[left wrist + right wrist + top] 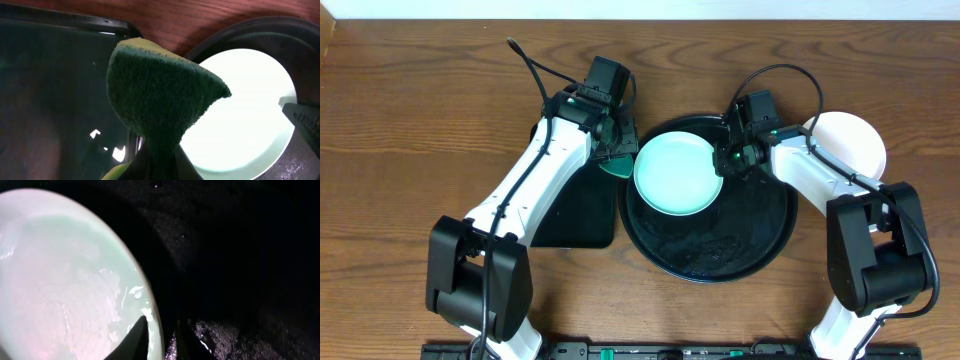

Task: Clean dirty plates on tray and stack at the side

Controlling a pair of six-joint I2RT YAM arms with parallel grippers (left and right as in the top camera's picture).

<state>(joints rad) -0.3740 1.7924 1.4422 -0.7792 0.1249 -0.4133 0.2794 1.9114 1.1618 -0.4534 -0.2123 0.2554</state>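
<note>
Plates first: I can see two. One pale green plate (pixel 678 173) lies on the big round tray (pixel 760 250), up in the far left part of it. In the right wrist view it looks shiny, with wet marks on it. The other plate (pixel 852 140) is white. It sits on the table (pixel 400 120), just beside the round tray on my right side, and the right arm hides part of it.

My left gripper (pixel 615 148) is squeezed tight on a green sponge (pixel 165 95). The sponge is bent and sticks out from the jaws. It hangs over the spot where the small black tray (pixel 50 100) meets the round tray, near the left edge of the pale green plate.

My right gripper (pixel 728 160) is at the right edge of the pale green plate. One of its fingers (pixel 140 335) is on top of the plate and the other is down past the rim, so the rim is between them. The jaws are close together. They are not pinching the plate yet, only sitting around it.
</note>
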